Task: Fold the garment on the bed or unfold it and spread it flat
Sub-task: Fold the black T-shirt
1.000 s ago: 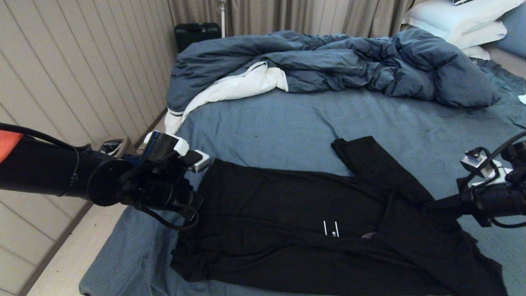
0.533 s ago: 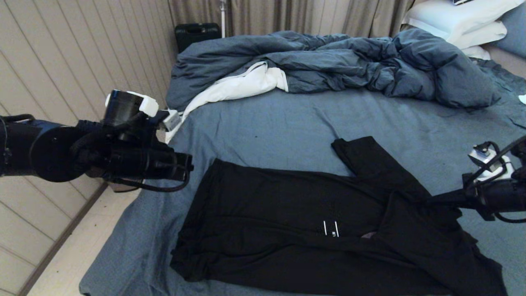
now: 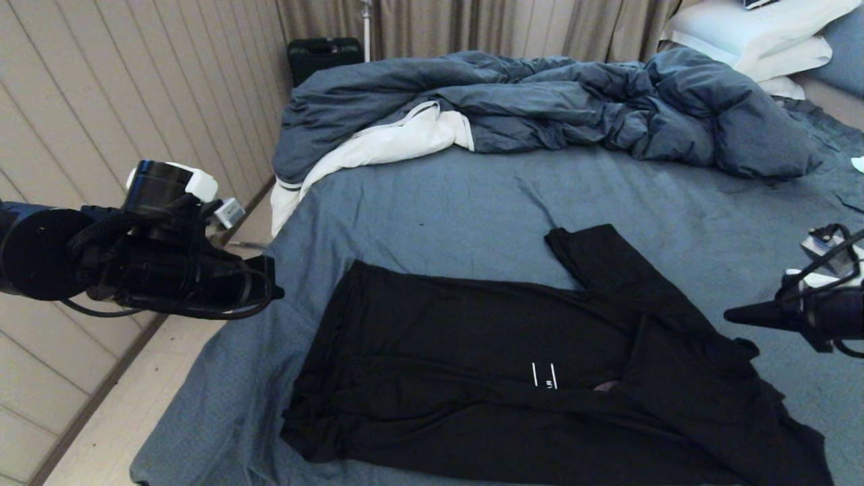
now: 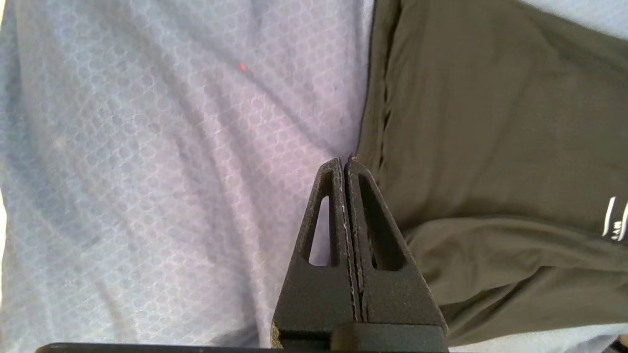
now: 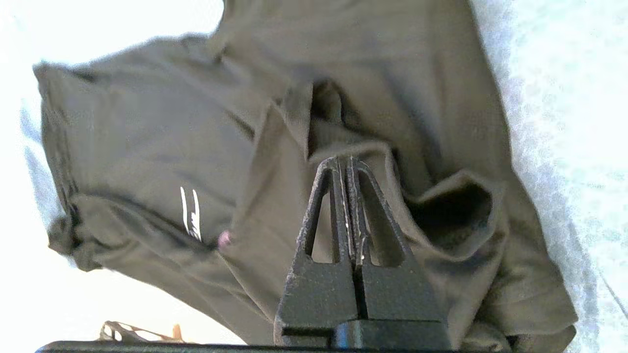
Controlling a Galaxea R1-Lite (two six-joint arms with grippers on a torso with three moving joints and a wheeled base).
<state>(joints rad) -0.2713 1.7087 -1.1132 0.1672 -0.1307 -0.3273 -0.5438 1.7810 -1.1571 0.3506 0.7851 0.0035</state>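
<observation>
Garment is being seen lying on bed, between claws. Left gripper and right gripper are being kept pinched together, holding nothing. Cloth judged soft, light, floppy; edge nearest claw is best grabbed.

Beige paneled walls are running along one side of the room, meeting a pale floor below. Greyish-tan curtains are hanging beside those walls, with a black case sitting at their foot.

Dim head view, overexposed wrist views
</observation>
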